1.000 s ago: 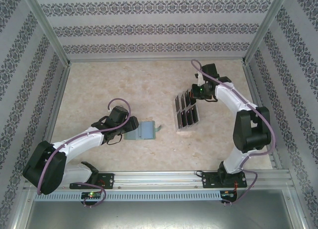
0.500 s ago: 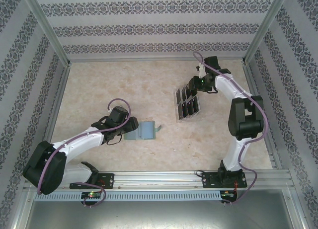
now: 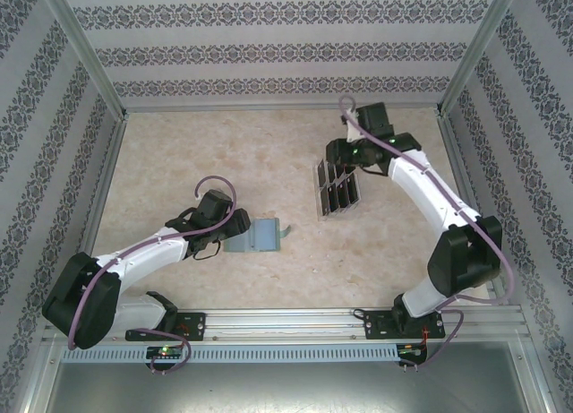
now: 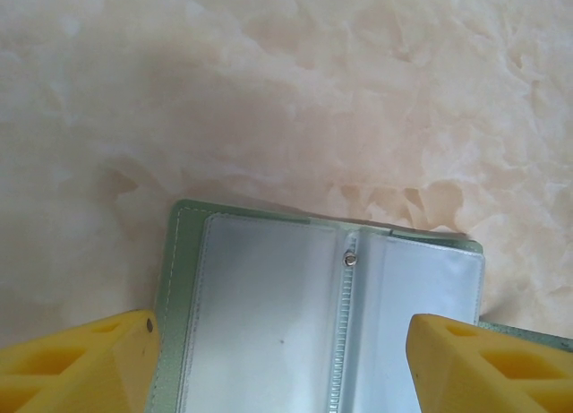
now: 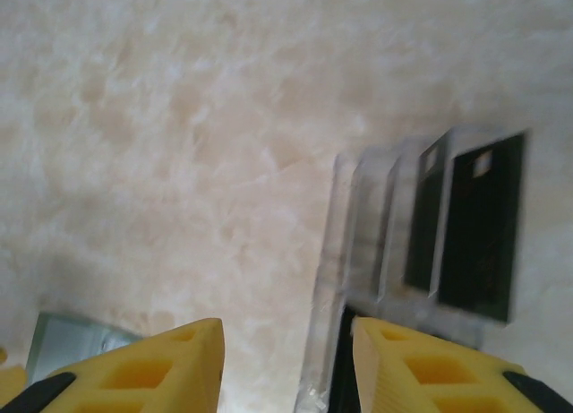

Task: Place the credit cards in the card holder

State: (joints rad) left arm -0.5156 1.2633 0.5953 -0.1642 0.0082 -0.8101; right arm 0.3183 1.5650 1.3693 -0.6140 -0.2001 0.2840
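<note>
The sage-green card holder [image 3: 260, 236] lies open on the table, its clear inner sleeves [image 4: 269, 323] empty. My left gripper [image 3: 238, 233] is at its left end, open, the yellow fingers [image 4: 98, 359] spread over both halves [image 4: 279, 331]. Several black credit cards [image 3: 338, 192] stand in a clear slotted tray [image 3: 317, 187]. In the right wrist view three cards [image 5: 474, 225] show in the slots. My right gripper [image 3: 340, 160] hovers at the tray's far end, open and empty [image 5: 285, 337], its right finger over the tray's edge [image 5: 327, 279].
The marble-patterned tabletop [image 3: 197, 153] is bare around the card holder and tray. Patterned walls and metal frame posts [image 3: 107, 135] close in the left, back and right. A corner of the card holder [image 5: 67, 341] shows low left in the right wrist view.
The right arm swung its elbow outward and the gripper shifted slightly left over the tray's far end. The tray moved a little toward the back wall. The left arm stayed put.
</note>
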